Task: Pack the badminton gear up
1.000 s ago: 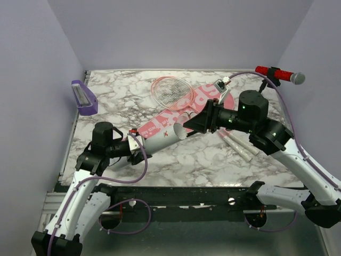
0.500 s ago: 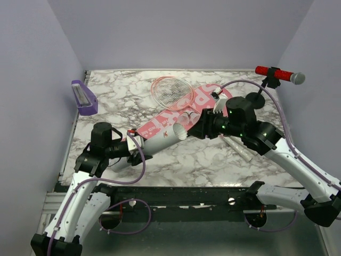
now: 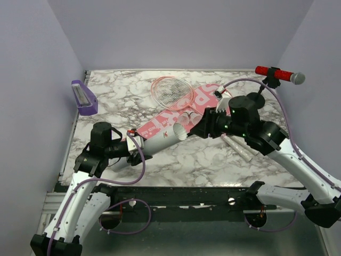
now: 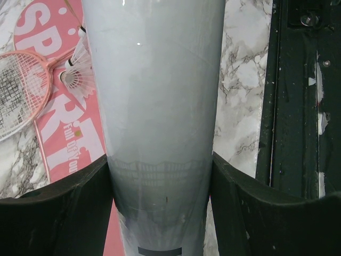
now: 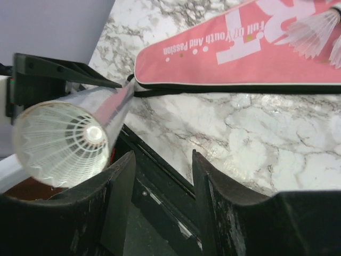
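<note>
Right wrist view looks straight into the mouth of the white tube (image 5: 114, 104), where one shuttlecock (image 5: 74, 140) sits with its skirt facing out. I'd judge the shuttlecock-loading step is under way, with two loose shuttlecocks (image 5: 313, 31) lying on the pink bag (image 5: 224, 58) near the racket (image 3: 169, 89). The left gripper (image 4: 160, 165) is clamped around the tube's body, its open end toward the other arm, while the right gripper (image 5: 162, 181) hangs just off that mouth, fingers spread and empty. Next it likely needs to swing to the bag, pinch one loose shuttlecock gently, and feed it cork-first into the tube.
</note>
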Motion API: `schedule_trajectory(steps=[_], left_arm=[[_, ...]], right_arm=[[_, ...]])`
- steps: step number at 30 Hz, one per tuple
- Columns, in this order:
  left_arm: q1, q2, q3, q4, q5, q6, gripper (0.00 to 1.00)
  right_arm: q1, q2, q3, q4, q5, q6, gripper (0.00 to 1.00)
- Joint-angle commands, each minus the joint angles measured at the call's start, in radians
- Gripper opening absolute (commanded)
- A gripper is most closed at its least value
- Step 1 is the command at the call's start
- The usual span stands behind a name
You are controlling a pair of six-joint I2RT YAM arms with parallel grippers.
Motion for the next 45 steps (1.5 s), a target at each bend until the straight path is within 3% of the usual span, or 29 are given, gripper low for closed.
schedule_trajectory(steps=[1, 9, 37, 40, 45], left_arm=[[-0.001, -0.014, 0.025, -0.005, 0.049, 0.028, 0.43], [-0.005, -0.018, 0.027, -0.017, 0.042, 0.046, 0.43], [-0.015, -0.018, 0.031, -0.005, 0.048, 0.051, 0.44], [-0.016, -0.017, 0.025, -0.003, 0.039, 0.052, 0.44], [-0.016, -0.02, 0.01, -0.025, 0.014, 0.083, 0.44]], right_arm=[[0.004, -0.04, 0.097, -0.061, 0.033, -0.041, 0.56], [0.006, -0.002, 0.045, 0.015, -0.115, -0.016, 0.59], [0.016, 0.139, -0.038, 0.118, -0.237, -0.004, 0.56], [0.016, 0.15, -0.016, 0.143, -0.222, 0.018, 0.6], [-0.013, 0.11, 0.172, 0.071, -0.073, -0.016, 0.73]])
